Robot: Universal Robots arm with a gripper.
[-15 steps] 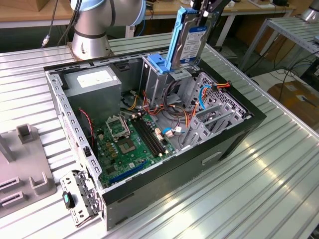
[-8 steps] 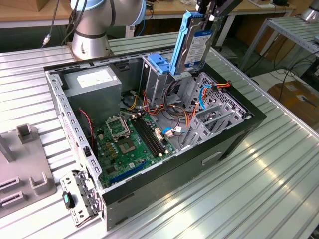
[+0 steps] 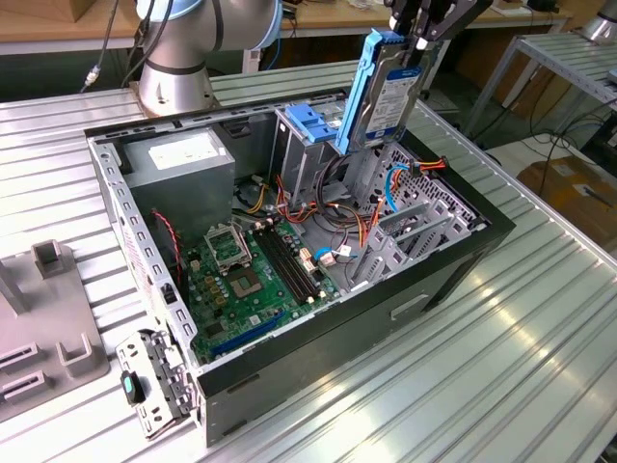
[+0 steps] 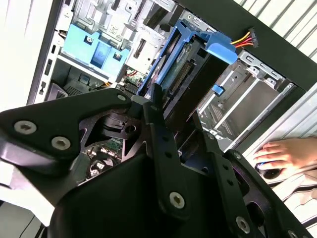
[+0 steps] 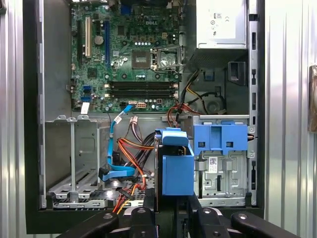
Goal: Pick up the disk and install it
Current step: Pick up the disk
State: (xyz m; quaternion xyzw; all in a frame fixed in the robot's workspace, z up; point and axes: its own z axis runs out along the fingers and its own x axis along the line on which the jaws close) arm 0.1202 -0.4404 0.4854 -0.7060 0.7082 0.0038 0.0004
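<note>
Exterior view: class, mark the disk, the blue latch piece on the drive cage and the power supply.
disk (image 3: 386,92), exterior view, on its labelled face.
blue latch piece (image 3: 310,122), exterior view, on its middle.
power supply (image 3: 185,183), exterior view, on its grey side.

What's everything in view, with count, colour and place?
table: one, ribbed silver, under everything
case: one, black, open, on the table
disk: one, grey with blue rail, on end above the case
motherboard: one, green, inside the case
power supply: one, grey, in a case corner
latch: one, blue, atop the drive cage
cables: several, red, yellow, blue, inside the case
fixture: one, grey, exterior view's left
hand: one, a person's, outside the case
arm: one, silver, beside the case
gripper: one, black, shut on the disk
</note>
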